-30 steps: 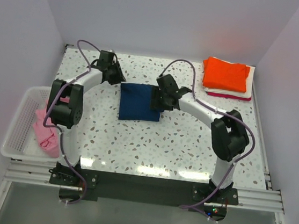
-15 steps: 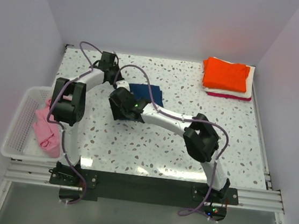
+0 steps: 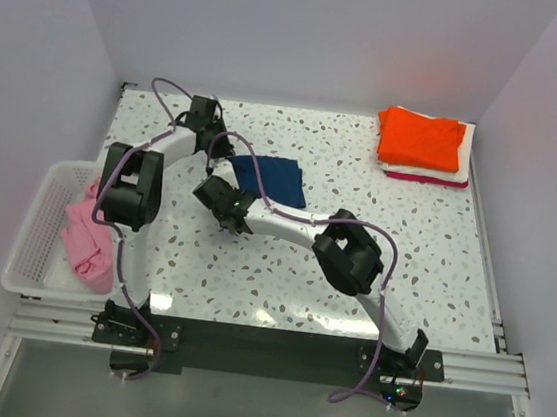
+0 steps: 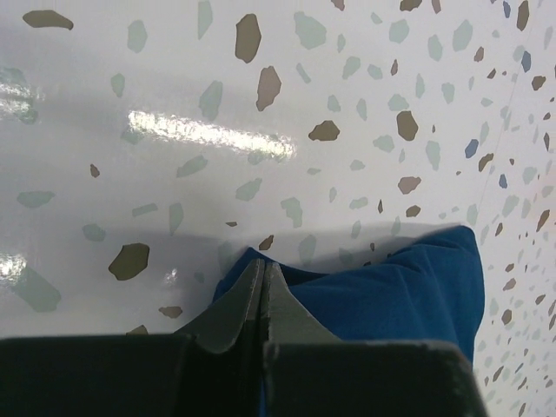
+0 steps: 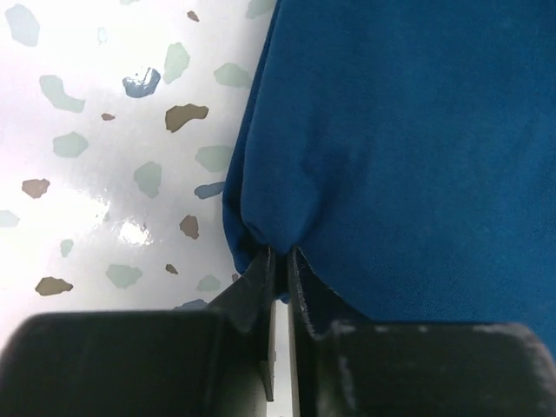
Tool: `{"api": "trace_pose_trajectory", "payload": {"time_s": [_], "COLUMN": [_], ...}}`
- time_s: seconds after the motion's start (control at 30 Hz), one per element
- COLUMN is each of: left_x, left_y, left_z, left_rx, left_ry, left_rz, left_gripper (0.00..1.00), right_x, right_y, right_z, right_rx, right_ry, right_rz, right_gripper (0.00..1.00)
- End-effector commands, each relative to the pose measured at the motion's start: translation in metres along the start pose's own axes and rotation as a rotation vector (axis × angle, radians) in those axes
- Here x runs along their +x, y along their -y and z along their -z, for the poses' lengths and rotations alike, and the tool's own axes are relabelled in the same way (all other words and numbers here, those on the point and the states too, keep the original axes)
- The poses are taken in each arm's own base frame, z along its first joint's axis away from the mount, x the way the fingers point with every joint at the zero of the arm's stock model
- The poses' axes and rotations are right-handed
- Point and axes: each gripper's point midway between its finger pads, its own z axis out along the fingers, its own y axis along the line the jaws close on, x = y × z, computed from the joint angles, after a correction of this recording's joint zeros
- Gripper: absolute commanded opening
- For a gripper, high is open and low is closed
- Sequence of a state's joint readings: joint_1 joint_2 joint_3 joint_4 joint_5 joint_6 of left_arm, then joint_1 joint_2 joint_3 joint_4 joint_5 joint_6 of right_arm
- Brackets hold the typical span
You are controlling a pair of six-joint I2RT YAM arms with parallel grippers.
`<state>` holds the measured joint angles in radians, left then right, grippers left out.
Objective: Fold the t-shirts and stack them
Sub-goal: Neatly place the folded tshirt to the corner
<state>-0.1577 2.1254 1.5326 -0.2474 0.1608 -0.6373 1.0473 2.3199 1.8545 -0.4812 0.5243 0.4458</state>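
Observation:
The navy blue t-shirt (image 3: 272, 178) lies folded and rumpled on the speckled table, left of centre. My left gripper (image 3: 222, 154) is at its far left corner; in the left wrist view the jaws (image 4: 262, 266) are shut on the navy cloth (image 4: 391, 295). My right gripper (image 3: 237, 200) is at the shirt's near left edge, shut on a bunched fold (image 5: 280, 252) of the navy cloth (image 5: 408, 130). An orange t-shirt (image 3: 422, 137) tops a stack over a white one (image 3: 464, 171) and a red one (image 3: 425, 178) at the back right. A pink t-shirt (image 3: 89, 239) lies in the basket.
A white slatted basket (image 3: 35, 241) hangs off the table's left side. The right arm (image 3: 349, 255) stretches diagonally across the table's middle. Walls close the table in on three sides.
The right arm swung left across the navy shirt to its near left edge. Both grippers went from open to shut on the cloth. The shirt now looks narrower and skewed.

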Motion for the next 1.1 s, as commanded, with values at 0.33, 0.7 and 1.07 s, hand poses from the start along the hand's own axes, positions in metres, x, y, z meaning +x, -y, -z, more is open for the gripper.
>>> {"api": "trace_pose_trajectory", "payload": {"time_s": [0.33, 0.7, 1.07], "left_x": [-0.037, -0.038, -0.038], "left_y": [0.015, 0.010, 0.011], "left_z": [-0.001, 0.011, 0.075], "left_rx": [0.047, 0.063, -0.026], "left_ry": [0.073, 0.065, 0.172], "left_rz": [0.030, 0.044, 0.010], "left_gripper": [0.00, 0.16, 0.50], "right_x": [-0.003, 0.005, -0.045], "right_y": [0.003, -0.012, 0.048], "right_z": [0.056, 0.057, 0.105], "right_rx": [-0.150, -0.219, -0.390], "right_ry": [0.011, -0.041, -0.009], "right_rz": [-0.058, -0.091, -0.314], "right_gripper": [0.00, 0.10, 0.59]}}
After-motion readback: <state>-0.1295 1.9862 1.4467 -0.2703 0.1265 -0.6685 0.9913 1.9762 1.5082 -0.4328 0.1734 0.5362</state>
